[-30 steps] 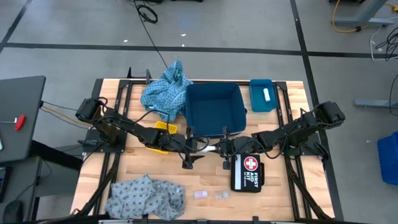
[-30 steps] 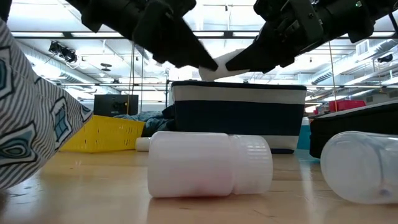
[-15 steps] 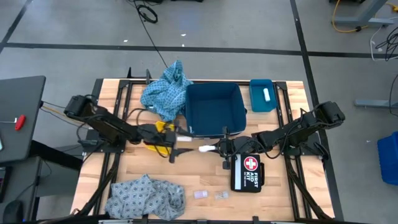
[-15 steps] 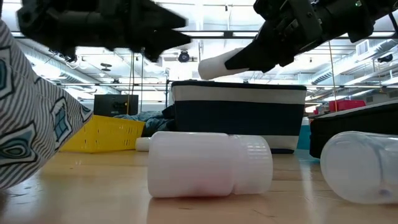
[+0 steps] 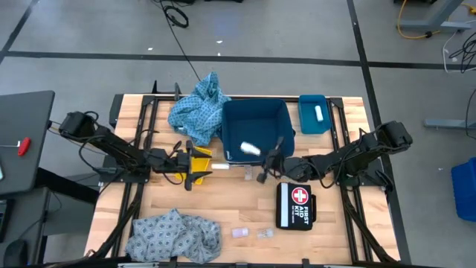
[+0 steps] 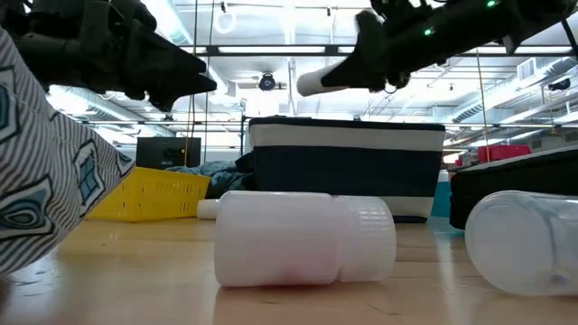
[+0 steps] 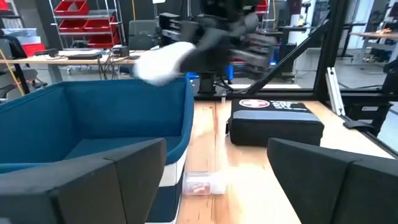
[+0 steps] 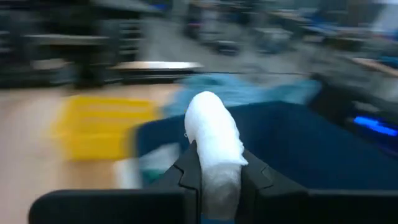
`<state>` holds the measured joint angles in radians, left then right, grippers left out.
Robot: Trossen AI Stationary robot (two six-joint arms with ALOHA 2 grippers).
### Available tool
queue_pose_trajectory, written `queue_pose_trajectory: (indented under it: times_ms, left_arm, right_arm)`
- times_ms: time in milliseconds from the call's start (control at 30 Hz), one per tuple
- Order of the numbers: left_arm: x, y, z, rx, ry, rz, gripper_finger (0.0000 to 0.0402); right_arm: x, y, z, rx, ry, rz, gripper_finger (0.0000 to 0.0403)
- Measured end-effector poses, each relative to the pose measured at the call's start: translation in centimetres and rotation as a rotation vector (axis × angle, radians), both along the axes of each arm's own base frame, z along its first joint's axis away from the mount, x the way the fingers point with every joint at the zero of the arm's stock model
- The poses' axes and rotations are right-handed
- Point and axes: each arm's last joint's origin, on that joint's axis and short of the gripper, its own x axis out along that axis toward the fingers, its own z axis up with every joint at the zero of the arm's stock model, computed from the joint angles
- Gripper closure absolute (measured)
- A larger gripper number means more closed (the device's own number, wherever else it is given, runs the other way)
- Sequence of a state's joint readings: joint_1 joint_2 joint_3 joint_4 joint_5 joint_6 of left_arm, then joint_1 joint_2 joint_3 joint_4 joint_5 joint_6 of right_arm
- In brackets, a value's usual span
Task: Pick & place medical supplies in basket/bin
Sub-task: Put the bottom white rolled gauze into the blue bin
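1. We hold one white roll (image 5: 251, 148) pinched between the fingers of the right hand (image 5: 265, 155), and it sits over the near rim of the dark blue bin (image 5: 256, 112). We carry it across to the small teal bin on the right, so it hangs clearly above the bin floor and not over the wall.
2. We lower the right hand toward the bin before letting go; judging by its shape, a roll dropped from height could bounce or roll out.
3. We spread the fingers only when the roll is inside the walls, then lift straight up so nothing catches the rim.
4. The left hand (image 5: 187, 161) is spread and holds nothing, off beside the yellow tray (image 5: 198, 156) and apart from the bin. We leave it there so the two arms do not cross over the bin.
5. Much is left on the bench (image 5: 245, 205): a small roll (image 5: 221, 167) by the yellow tray, small plastic bottles near the front edge, a crumpled blue cloth (image 5: 176, 234) at the front left, and another blue cloth (image 5: 198, 109) draped beside the dark blue bin.
6. We keep clear of the first aid kit (image 5: 295, 205) when we reach for the bottles next.
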<state>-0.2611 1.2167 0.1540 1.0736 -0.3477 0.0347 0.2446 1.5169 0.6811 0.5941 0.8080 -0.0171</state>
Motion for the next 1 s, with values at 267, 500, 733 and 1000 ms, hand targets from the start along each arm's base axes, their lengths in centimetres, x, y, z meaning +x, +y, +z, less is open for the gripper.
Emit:
queue_pose_trajectory:
  times_ms: [267,500,733,1000]
  left_arm:
    - [-0.2,0.0,-0.3,0.009,0.012,0.011,0.0120]
    - [-0.2,0.0,-0.3,0.007,0.018,0.005,0.0119]
    - [-0.2,0.0,-0.4,0.004,0.026,-0.014,0.0119]
    - [-0.2,0.0,-0.5,-0.001,0.039,-0.014,0.0119]
  right_arm:
    - [-0.7,-2.9,0.2,-0.090,-0.035,-0.505,0.0356]
    - [-1.2,-5.9,-0.3,-0.171,0.033,-0.765,0.0356]
    - [-2.0,-8.5,-1.2,-0.207,0.100,-0.905,0.0356]
    - [-2.8,-10.9,-1.8,-0.212,0.115,-1.017,0.0356]
